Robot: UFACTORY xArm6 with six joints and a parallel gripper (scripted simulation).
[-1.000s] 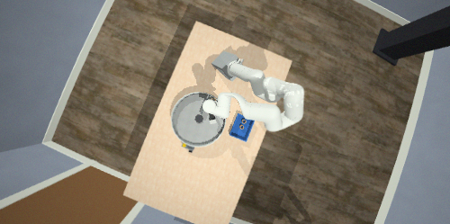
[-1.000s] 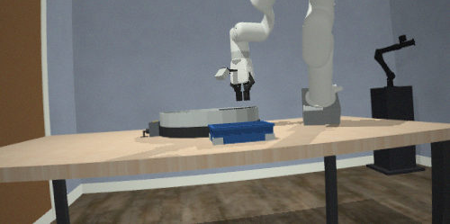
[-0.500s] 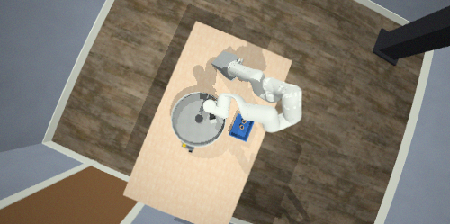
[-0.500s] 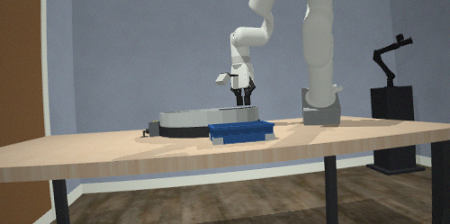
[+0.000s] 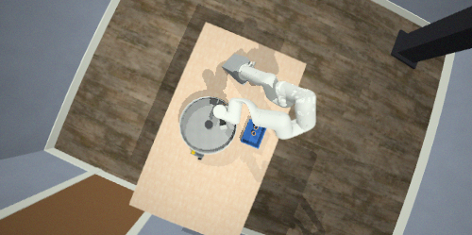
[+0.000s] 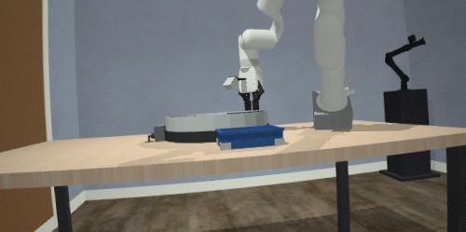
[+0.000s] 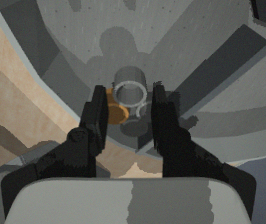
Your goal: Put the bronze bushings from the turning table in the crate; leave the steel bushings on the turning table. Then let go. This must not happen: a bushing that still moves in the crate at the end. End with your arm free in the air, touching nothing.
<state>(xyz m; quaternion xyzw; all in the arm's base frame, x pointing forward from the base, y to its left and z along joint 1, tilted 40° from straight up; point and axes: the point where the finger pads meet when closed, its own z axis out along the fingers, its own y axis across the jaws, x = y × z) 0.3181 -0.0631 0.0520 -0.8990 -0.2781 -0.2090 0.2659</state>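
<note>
The grey turning table (image 5: 208,125) stands on the wooden table, and its rim shows in the side view (image 6: 216,120). In the wrist view a steel bushing (image 7: 131,92) stands upright on the turning table, with a bronze bushing (image 7: 117,111) standing at its lower left. My gripper (image 7: 129,99) is partly open and empty. It hangs just above these two, with the steel bushing showing between the fingers and the bronze one by the left finger. From the side my gripper (image 6: 252,103) is close over the right part of the turning table. The blue crate (image 5: 253,134) holds two bronze bushings.
The crate (image 6: 250,136) sits right beside the turning table, on its near right side. The arm's base (image 6: 332,115) stands behind it. A small drive unit (image 5: 194,153) sticks out of the turning table's edge. A black camera stand (image 6: 404,104) is off the table at right.
</note>
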